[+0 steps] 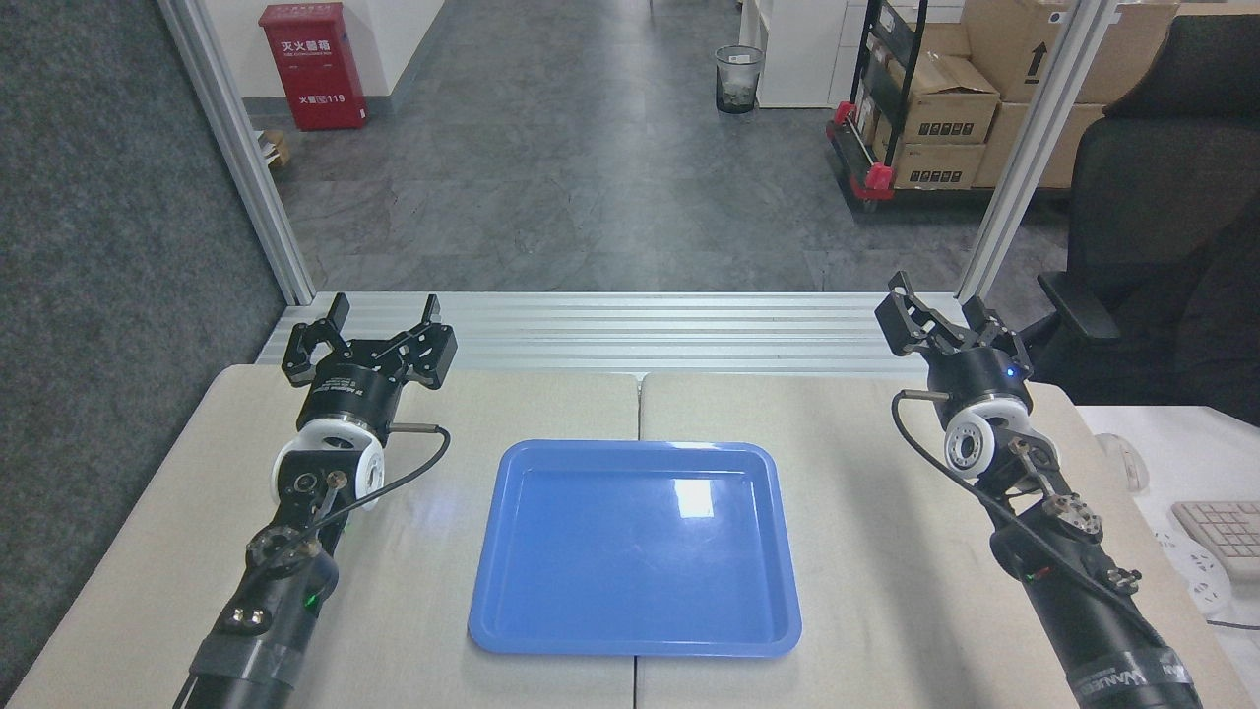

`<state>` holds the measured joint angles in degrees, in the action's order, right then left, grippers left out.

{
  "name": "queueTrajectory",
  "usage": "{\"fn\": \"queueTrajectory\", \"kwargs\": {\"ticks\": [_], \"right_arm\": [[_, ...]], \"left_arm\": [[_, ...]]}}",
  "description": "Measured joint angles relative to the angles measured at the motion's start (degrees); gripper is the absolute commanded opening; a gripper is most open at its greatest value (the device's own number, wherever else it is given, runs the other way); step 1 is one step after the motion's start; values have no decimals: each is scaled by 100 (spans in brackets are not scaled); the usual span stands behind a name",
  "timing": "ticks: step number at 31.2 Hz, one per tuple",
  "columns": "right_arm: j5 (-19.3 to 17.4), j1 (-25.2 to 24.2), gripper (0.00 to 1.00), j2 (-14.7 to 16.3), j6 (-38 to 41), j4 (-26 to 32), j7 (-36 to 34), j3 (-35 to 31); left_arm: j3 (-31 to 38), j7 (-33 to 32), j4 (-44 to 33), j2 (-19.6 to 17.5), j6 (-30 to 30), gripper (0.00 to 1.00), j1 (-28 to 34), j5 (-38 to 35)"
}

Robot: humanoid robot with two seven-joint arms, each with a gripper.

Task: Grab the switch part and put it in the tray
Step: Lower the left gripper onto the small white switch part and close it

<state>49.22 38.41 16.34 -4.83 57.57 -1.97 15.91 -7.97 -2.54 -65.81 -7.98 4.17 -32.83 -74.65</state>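
- At the far left, a dark grey carpeted wall panel (108,197) is seen, with a slanted aluminium post (236,148) beside it.
- A pale beige table (886,551), made of 2 halves joined down the middle, fills the lower part of the head view.
- The left gripper (386,307) is held above the table's far left corner. Its 2 fingers are spread apart and nothing is held between them.
- A glossy blue tray (492,611) is laid flat at the table's centre, between the 2 arms. Nothing is seen inside it.
- The switch part cannot be found anywhere in this view. It is not on the visible tabletop, not in the tray, and not in either gripper.
- Because the part is out of sight, its direction from each gripper, its long axis and the nearer arm cannot be told. It is judged that the part must be located before any reach can be chosen.
- The right gripper (937,307) is held above the table's far right corner. Its fingers are parted and nothing is gripped.
- At the far right, a black office chair (1162,226) and the corner of a white keyboard (1221,527) are seen.
- Neither gripper is touching the tray; both are well apart from it.
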Motion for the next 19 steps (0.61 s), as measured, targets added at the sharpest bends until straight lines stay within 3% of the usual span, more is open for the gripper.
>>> {"fn": "queueTrajectory", "kwargs": {"ticks": [13, 19], "right_arm": [[0, 0, 99, 0, 0, 0, -1, 0], [0, 0, 99, 0, 0, 0, -2, 0]], "left_arm": [[38, 124, 29, -294, -327, 100, 1030, -13], [72, 402, 104, -456, -461, 100, 1215, -27]]}}
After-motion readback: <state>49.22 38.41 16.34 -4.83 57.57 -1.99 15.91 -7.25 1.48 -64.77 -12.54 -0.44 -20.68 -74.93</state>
